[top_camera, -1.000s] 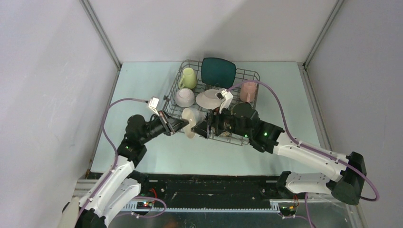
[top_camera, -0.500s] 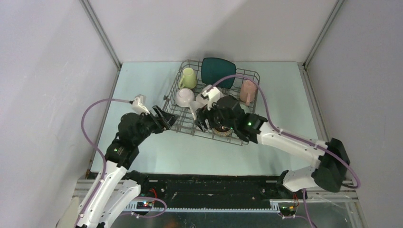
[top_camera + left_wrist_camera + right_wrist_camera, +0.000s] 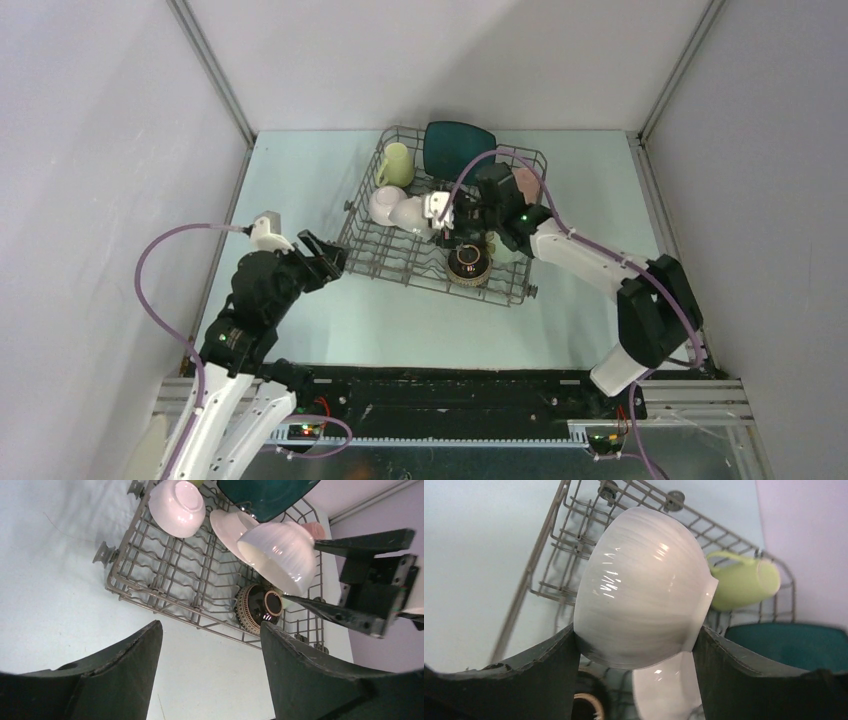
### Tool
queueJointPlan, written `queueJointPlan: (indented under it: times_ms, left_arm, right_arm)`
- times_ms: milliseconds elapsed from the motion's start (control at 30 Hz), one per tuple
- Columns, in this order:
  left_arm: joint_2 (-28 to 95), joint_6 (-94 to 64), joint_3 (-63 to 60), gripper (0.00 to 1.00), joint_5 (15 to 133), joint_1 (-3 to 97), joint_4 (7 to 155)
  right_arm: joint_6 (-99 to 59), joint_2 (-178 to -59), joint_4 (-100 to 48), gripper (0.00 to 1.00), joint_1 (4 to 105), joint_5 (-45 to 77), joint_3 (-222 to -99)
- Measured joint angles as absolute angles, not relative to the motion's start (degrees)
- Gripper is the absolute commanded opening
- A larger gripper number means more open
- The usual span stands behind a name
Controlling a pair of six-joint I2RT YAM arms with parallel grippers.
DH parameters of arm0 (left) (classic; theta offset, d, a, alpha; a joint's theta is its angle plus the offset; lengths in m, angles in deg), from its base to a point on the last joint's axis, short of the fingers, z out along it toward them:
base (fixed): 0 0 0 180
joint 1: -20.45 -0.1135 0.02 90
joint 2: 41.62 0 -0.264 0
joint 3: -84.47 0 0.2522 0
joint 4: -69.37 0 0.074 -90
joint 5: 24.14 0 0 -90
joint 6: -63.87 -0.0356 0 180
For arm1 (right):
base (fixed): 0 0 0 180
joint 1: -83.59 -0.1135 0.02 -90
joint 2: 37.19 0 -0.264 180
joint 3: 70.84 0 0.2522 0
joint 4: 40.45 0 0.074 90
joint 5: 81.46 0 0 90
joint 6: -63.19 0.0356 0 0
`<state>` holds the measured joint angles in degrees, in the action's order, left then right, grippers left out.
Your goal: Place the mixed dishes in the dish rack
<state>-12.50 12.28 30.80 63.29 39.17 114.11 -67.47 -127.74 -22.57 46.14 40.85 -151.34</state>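
- Gripping the white ribbed bowl (image 3: 644,585) across its belly with the right jaws, both fingers pressed against its sides, above the middle of the dish rack (image 3: 170,575).
- Tipped on its side there, mouth toward the near left, foot toward the teal plate.
- Probably best lowered into the bare tines toward the near left.
- Crowding that drop: dark brown bowl (image 3: 255,607) just nearer, white round plate (image 3: 227,525) close behind, second white bowl (image 3: 177,507) farther left, teal square plate (image 3: 265,495) and pink cup (image 3: 312,528) along the far side.
- Nothing between the left jaws, spread apart over the worktop (image 3: 60,580), near left of the rack.
- Risk of clinking plate or brown bowl on the way down.
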Motion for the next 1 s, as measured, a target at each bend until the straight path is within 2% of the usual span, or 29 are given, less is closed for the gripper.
queueJointPlan:
  times_ms: [167,400,767,900,967,1000]
  left_arm:
    - [-12.78,11.72,29.23,0.78,60.45,39.15,115.45]
    - [-12.87,11.3,29.23,0.77,58.87,38.99,116.71]
    - [-13.65,10.93,29.3,0.77,59.09,38.91,116.71]
    - [-13.65,10.86,29.41,0.77,59.94,38.88,116.69]
    - [-13.63,10.86,29.41,0.77,60.18,38.88,116.67]
    - [-13.61,10.86,29.43,0.77,60.25,38.88,116.65]
  right_arm:
    - [-88.45,-133.51,-26.7,0.0,47.91,49.42,-151.56]
    - [-110.07,-141.9,-30.37,0.0,46.38,52.04,-153.35]
    - [-130.88,-151.98,-19.62,0.01,44.13,45.86,-165.07]
    - [-134.46,-154.34,-13.11,0.1,43.32,43.15,-167.86]
    - [-135.73,-155.49,-10.53,0.18,42.92,41.88,-168.91]
    - [-136.8,-156.08,-9.67,0.36,42.81,41.6,-169.17]
